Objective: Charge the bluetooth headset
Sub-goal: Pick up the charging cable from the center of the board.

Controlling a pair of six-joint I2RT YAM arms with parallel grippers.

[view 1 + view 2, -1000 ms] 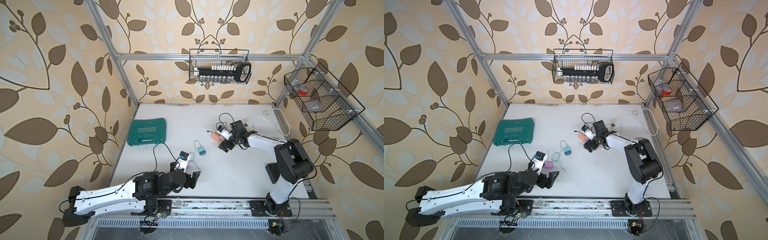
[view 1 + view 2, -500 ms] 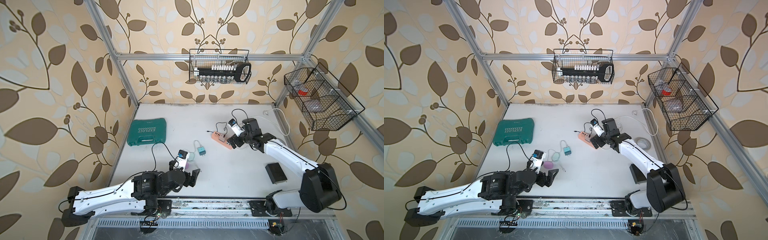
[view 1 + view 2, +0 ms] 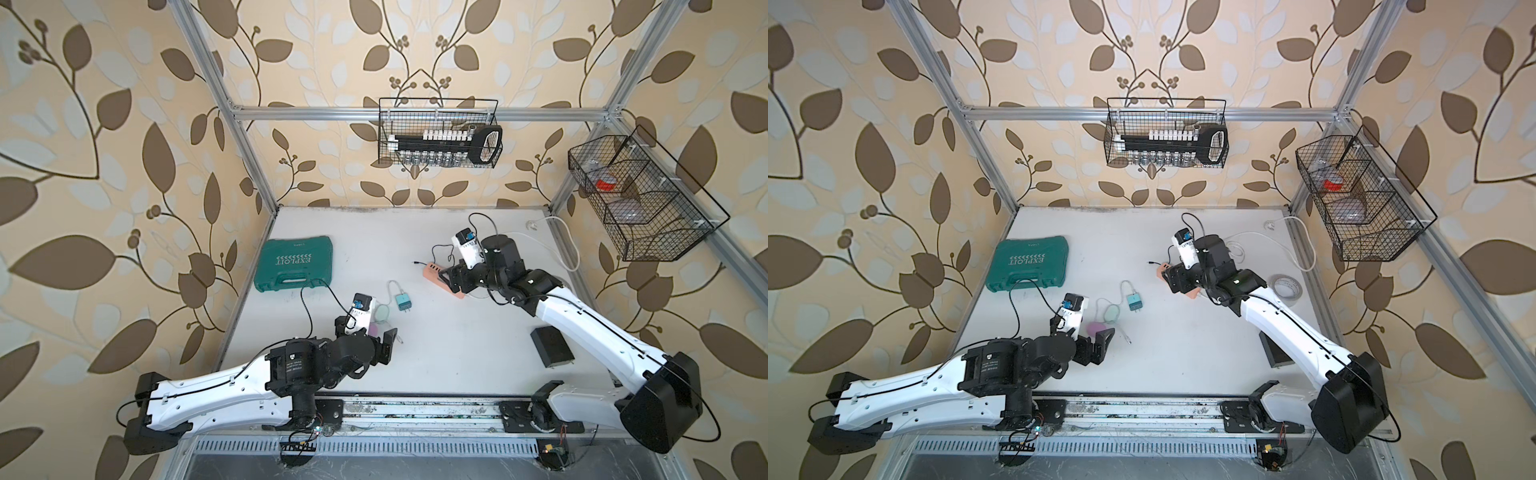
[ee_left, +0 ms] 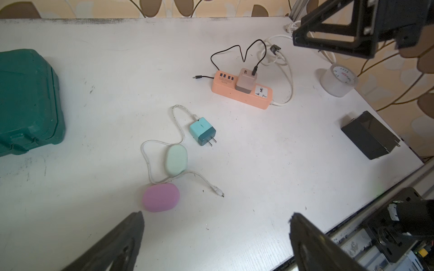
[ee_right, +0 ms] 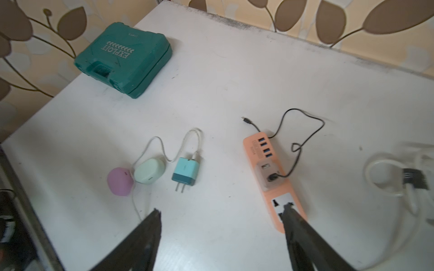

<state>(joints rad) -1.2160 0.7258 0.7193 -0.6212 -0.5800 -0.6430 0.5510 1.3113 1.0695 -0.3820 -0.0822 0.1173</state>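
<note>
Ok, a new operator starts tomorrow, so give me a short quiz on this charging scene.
1. True or false: the teal charger is plugged into the orange power strip.
2. The left claw is: A open and empty; B shut and empty; C gripping something.
3. Fill in: the adapter on the strip has a ___ cable plugged into it.
Key: 1 false; 2 A; 3 black.
</note>
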